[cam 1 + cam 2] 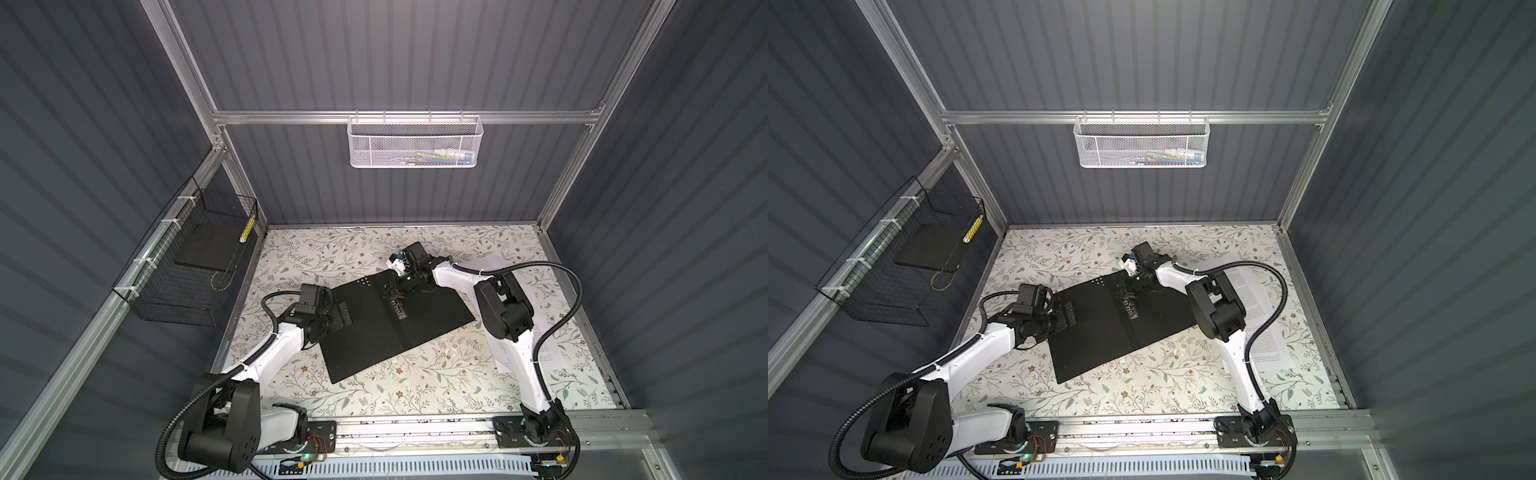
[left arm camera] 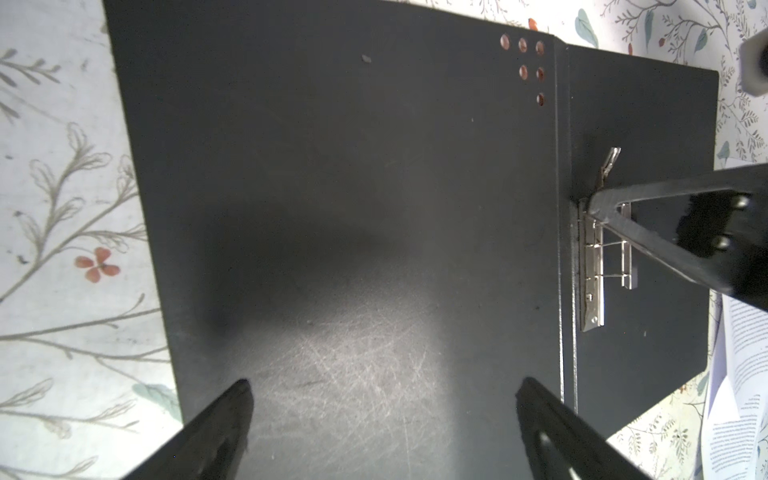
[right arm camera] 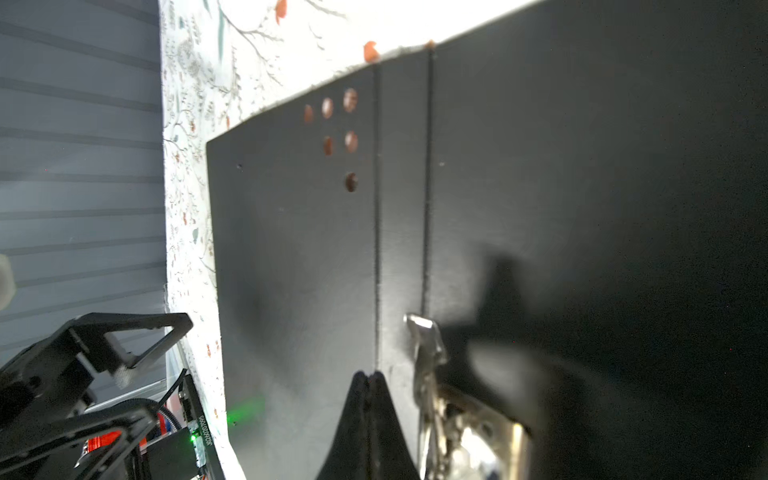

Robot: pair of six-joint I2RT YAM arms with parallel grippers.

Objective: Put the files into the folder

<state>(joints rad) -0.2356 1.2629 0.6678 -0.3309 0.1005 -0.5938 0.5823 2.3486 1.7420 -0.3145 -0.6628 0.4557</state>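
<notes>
Folder (image 1: 365, 336) open on table (image 1: 415, 386), metal clip (image 1: 398, 311) being worked
Right pincer (image 1: 392, 294) closed empty, tips against clip at spine; left pincer (image 1: 344, 314) spread wide over left cover. Files (image 2: 744, 328) lie on table by right arm; next likely: raise clip, fetch sheets.

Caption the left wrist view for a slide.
Open left tool over the open folder; shut right tool at its clip.

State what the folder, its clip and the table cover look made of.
Folder: likely stiff board or plastic; matte black inside, with fine scratches catching the light.
Clip: metal; shiny, silvery, with bright reflections.
Table cover: perhaps printed vinyl or paper; smooth, with a floral pattern. Cannot tell which.
</notes>
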